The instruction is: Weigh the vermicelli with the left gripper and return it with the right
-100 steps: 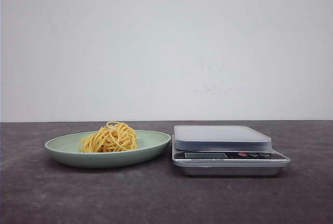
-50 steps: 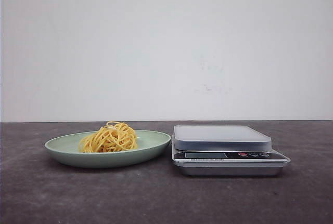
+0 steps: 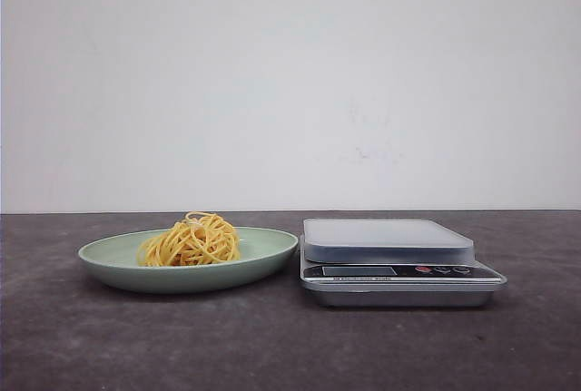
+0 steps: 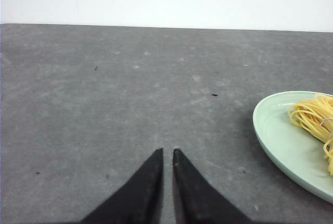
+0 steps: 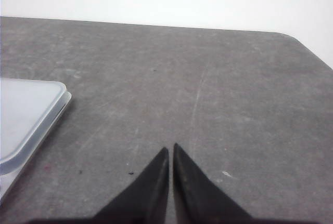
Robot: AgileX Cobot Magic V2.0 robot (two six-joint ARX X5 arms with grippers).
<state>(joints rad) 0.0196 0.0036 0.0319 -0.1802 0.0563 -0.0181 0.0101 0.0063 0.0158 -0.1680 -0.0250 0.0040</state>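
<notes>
The vermicelli, a coiled yellow noodle bundle, lies in a pale green plate left of centre in the front view. A silver kitchen scale stands right beside the plate, its platform bare. Neither gripper shows in the front view. In the left wrist view my left gripper is shut and empty over bare table, with the plate and part of the vermicelli off to one side. In the right wrist view my right gripper is shut and empty, with a corner of the scale off to one side.
The table is a dark grey surface with a white wall behind. In the right wrist view the table's rounded far corner shows.
</notes>
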